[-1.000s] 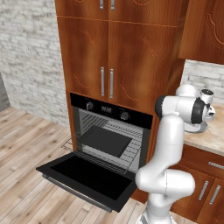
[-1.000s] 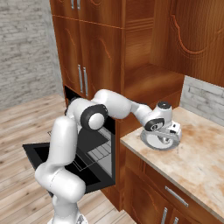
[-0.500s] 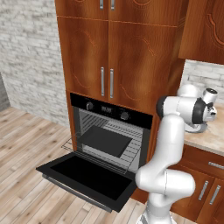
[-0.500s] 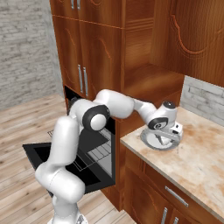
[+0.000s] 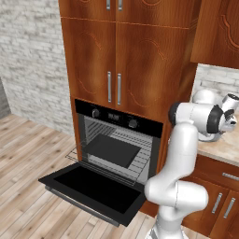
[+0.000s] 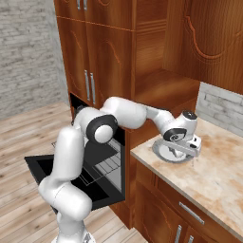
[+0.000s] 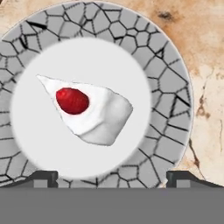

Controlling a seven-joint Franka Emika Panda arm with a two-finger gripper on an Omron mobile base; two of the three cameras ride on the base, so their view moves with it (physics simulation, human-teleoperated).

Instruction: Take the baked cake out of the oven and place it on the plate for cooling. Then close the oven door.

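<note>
In the hand view, one small white wedge of cake with a single red spot on its top point(image 7: 89, 111) lies on the pale centre of one round plate with a grey cracked-pattern rim point(image 7: 173, 87); the cake sits about at the middle of the plate, with its thin point toward 10 o'clock. The two dark fingertips of the gripper point(image 7: 111, 177) stand far apart at the lower edge, one at 7 o'clock and one at 5 o'clock, so the claw is wide and holds nothing; the cake lies beyond them and touches neither. The plate rests on a beige marbled stone counter point(image 7: 205, 52). In the right base view, the white arm reaches over this counter point(image 6: 213, 175) and the gripper point(image 6: 182, 151) hangs just above the plate point(image 6: 163, 154), near the counter's left end. In the left base view, the black built-in oven with two round knobs point(image 5: 119, 137) stands open: its one wide black glass door point(image 5: 95, 191) hangs down flat toward 7 o'clock, and one dark flat tray point(image 5: 112, 150) lies on the wire rack inside. Above the oven I count two tall brown wooden cabinet doors with two silver bar handles point(image 5: 113, 87).
</note>
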